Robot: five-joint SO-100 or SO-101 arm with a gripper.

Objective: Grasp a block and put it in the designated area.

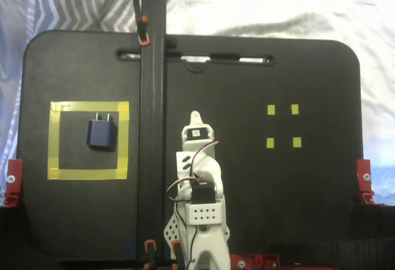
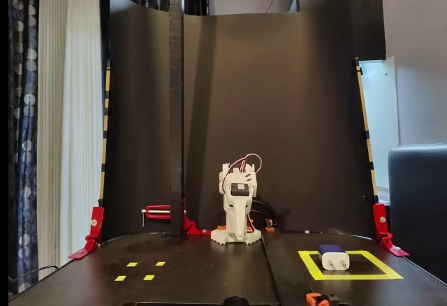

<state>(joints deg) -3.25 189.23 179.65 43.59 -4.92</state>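
Observation:
The small dark blue block [image 1: 101, 133] lies flat inside the designated area [image 1: 89, 106], a hollow square of wide yellow tape at the left of the black board in a fixed view from above. In the front-on fixed view the block [image 2: 333, 256] sits in the same yellow square [image 2: 349, 276] at the lower right. The white arm is folded up over its base at the board's middle. Its gripper [image 1: 195, 118] [image 2: 236, 230] is far from the block, looks shut and holds nothing.
A flat black strip lies between the arm and the yellow square. Four tiny yellow tape squares [image 1: 271, 110] [image 2: 133, 264] mark the opposite side. Red clamps [image 1: 13, 180] [image 1: 364, 180] hold the board's edges. A black backdrop [image 2: 279, 110] rises behind the arm.

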